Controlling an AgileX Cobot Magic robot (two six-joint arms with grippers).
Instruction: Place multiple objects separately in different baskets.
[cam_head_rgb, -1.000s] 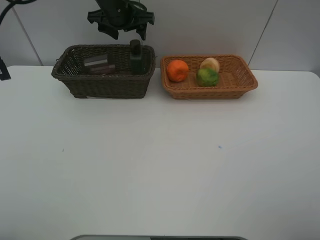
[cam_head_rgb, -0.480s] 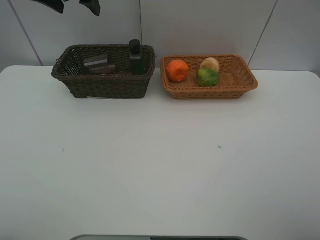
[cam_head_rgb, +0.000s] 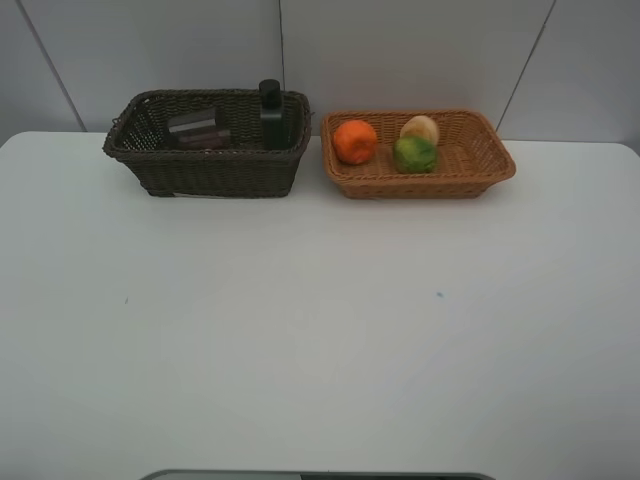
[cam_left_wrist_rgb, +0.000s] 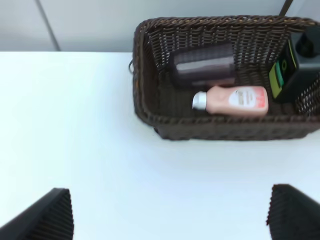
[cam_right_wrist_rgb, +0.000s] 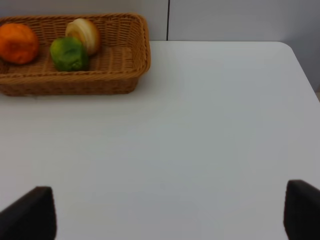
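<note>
Now that the left gripper (cam_left_wrist_rgb: 170, 212) has left the high view, where it hung over the dark basket (cam_head_rgb: 205, 170) a second ago, both grippers stand wide apart and empty; the right gripper (cam_right_wrist_rgb: 170, 217) also holds nothing. The sorting looks finished. I count two baskets and six objects: cup (cam_left_wrist_rgb: 204, 64), pink bottle (cam_left_wrist_rgb: 235, 100) and dark bottle (cam_head_rgb: 271, 112) in the dark one; orange (cam_head_rgb: 354, 141), lime (cam_head_rgb: 414, 154) and peach (cam_head_rgb: 420, 128) in the tan basket (cam_head_rgb: 480, 160).
</note>
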